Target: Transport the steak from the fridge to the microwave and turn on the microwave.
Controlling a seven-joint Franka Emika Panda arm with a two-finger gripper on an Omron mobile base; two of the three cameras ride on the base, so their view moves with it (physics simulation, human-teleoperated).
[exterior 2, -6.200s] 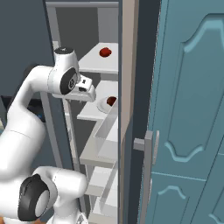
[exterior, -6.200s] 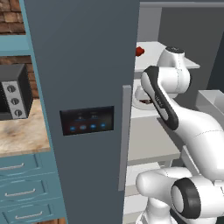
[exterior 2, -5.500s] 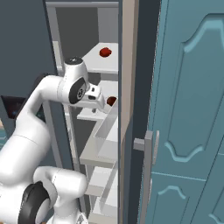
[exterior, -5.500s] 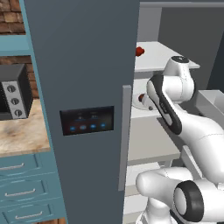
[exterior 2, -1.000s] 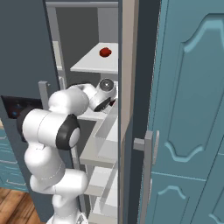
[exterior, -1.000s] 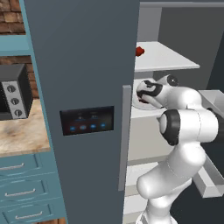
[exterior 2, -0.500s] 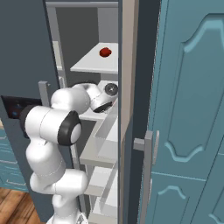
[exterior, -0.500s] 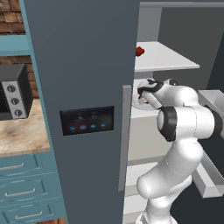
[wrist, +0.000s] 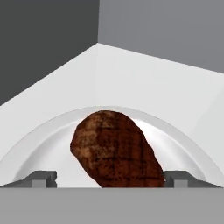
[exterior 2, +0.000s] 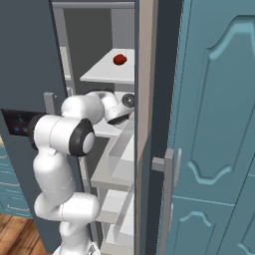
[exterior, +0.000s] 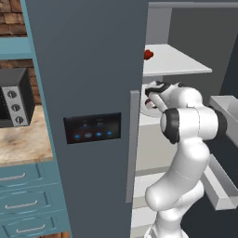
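Between the two finger tips of the claw, the steak lies on a white round plate, a dark reddish-brown lump with a grid-like char pattern. Hand view: tips stand spread wide, one to each side of the meat, neither visibly touching it; the steak's near end runs down out of view between them. Plate rim curves around the steak on the far side and on both flanks. Plate rests on a white fridge shelf; beyond the claw the shelf meets grey inner walls at a corner.

Left base view: claw reaches into the open fridge at the middle shelf, just past the edge of the door; the white arm bends back from it toward the base. Plate edge shows just below the claw. Above the claw, on the upper shelf, sits a small bright red item, well apart from the claw. Fridge door carries a dark panel with blue icons and a long grey handle.

Right base view: claw end of the arm sits partly behind the fridge's door edge; red item on the shelf above it. Far to the claw's left, on a beige marbled countertop, stands a small black oven with round silver knobs.
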